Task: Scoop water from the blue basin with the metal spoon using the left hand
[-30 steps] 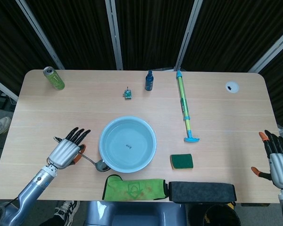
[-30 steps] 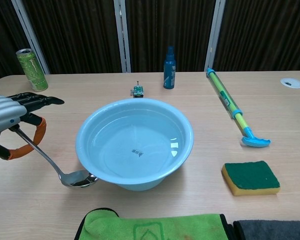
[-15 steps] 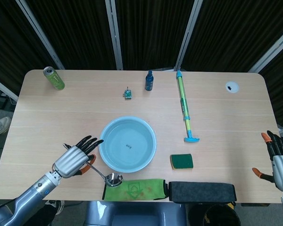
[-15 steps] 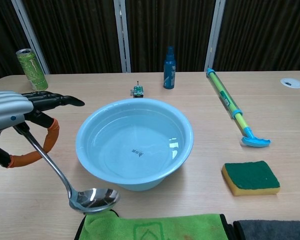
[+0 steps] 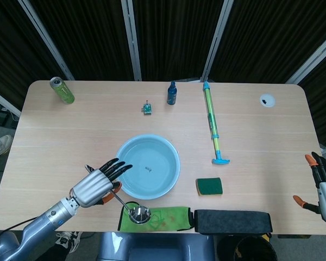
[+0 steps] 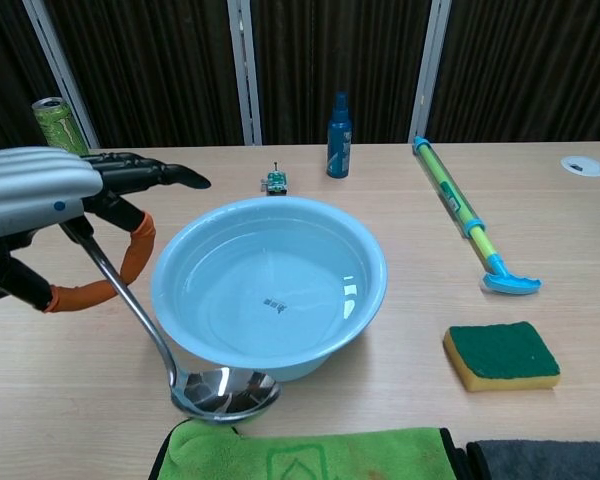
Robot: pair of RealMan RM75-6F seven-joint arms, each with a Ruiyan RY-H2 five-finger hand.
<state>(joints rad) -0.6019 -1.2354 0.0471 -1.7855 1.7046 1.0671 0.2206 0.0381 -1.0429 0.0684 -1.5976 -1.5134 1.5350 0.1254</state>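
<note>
A: What is changed?
B: The spoon (image 6: 180, 340) is lifted off the table, clamped in the left hand (image 5: 95, 185); its bowl is now hung over the green cloth (image 5: 168, 218), just outside the basin (image 6: 375, 290).
A: Water scooped?
B: Not yet judged so. The right hand (image 5: 324, 187) is kept spread, empty.

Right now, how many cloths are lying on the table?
2, both along the near edge: a green cloth in front of the basin, under the spoon's bowl, and a dark cloth touching its right end, near the sponge.
</note>
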